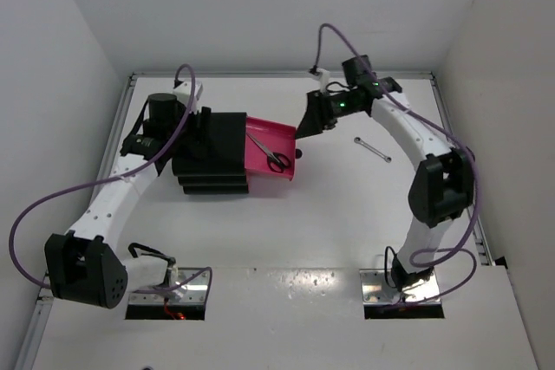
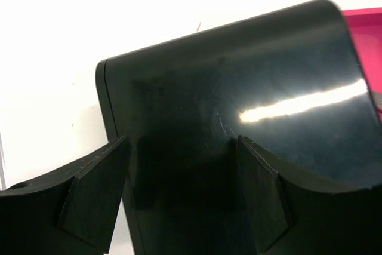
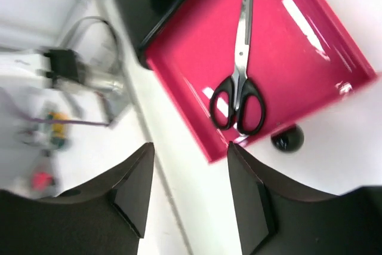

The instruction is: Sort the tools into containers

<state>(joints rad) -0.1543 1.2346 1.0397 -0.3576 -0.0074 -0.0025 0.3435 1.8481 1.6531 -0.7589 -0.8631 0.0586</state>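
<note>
Your right pincer [image 3: 190, 154] hangs above the white table [image 1: 347, 214], its jaws partly apart and gripping nothing; bare tabletop shows in the gap between the two black fingers. Just past its fingertips lies the front lip of a pulled-out magenta drawer [image 3: 298, 58], with a round black knob [image 3: 287, 138] just outside that lip, off toward the right-hand finger. A little farther ahead of the pincer, the black-handled scissors [image 3: 240, 76] lie flat on the drawer floor, handles toward the fingers and closed blades pointing away. Beyond the drawer stands the black unit [image 2: 239, 88] it slides out of. At the unit's opposite side sits your left pincer [image 2: 182, 144], its jaws spread wide; the unit's glossy top fills the view ahead of them and its edge runs down between the fingers. You cannot tell from these views whether either finger presses on the unit. Well apart from the right pincer, out to the side away from the drawer, a slim silver wrench [image 1: 372, 150] lies alone on the table.
</note>
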